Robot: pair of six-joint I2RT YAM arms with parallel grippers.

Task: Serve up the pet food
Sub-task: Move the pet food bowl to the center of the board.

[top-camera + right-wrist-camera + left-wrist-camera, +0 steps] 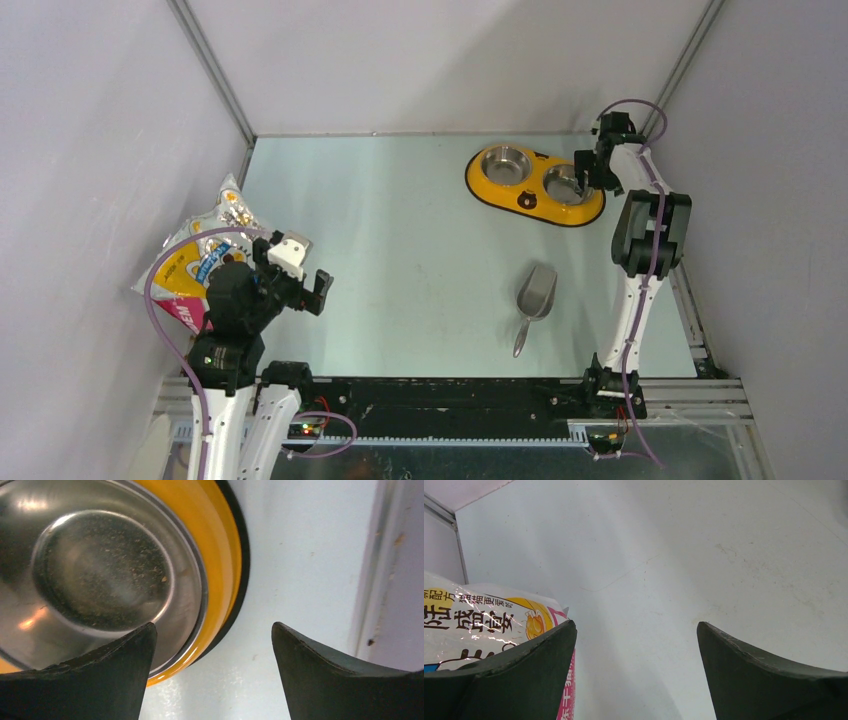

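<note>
Spread open, the left hand [635,625] is held just right of the pet food bag [195,265], which is laid lengthwise near-to-far along the left edge of the table [400,250], while the right hand [214,625], also open, is poised far off over the feeder [538,178].

From above, my left arm [235,300] hides the lower half of the cat-food bag [180,270] at 9 o'clock. On the right wrist view, the feeder's steel bowl [100,570] runs off the top and left edges. The specks [163,579] inside it are too small to identify.
</note>
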